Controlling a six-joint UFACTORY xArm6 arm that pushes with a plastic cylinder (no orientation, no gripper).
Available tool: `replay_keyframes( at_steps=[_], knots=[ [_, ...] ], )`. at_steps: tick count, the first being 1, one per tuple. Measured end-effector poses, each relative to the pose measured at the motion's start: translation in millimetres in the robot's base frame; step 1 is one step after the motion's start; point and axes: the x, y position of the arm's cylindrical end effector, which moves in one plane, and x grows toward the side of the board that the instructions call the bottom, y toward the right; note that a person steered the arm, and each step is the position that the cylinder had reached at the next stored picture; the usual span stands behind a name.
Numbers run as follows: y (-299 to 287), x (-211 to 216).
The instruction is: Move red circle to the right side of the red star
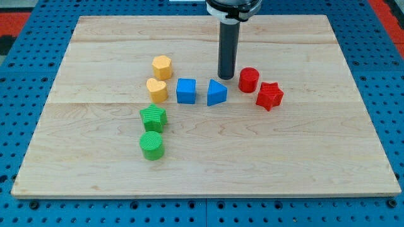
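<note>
The red circle (249, 80) stands on the wooden board, touching or nearly touching the red star (269, 96) at the star's upper left. My tip (226, 76) is just left of the red circle, a small gap apart, and just above the blue triangle (216, 93).
A blue cube (186, 91) sits left of the blue triangle. A yellow hexagon (161, 67) and a yellow heart (157, 90) lie further left. A green star (153, 118) and a green circle (151, 145) lie below them. The board's right edge (363, 94) is beyond the star.
</note>
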Motion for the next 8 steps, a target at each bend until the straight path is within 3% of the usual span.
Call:
replay_keyframes(
  at_steps=[1, 3, 8],
  knots=[
    [1.4, 14.9],
    [13.9, -0.9],
    [176.0, 6.8]
  ],
)
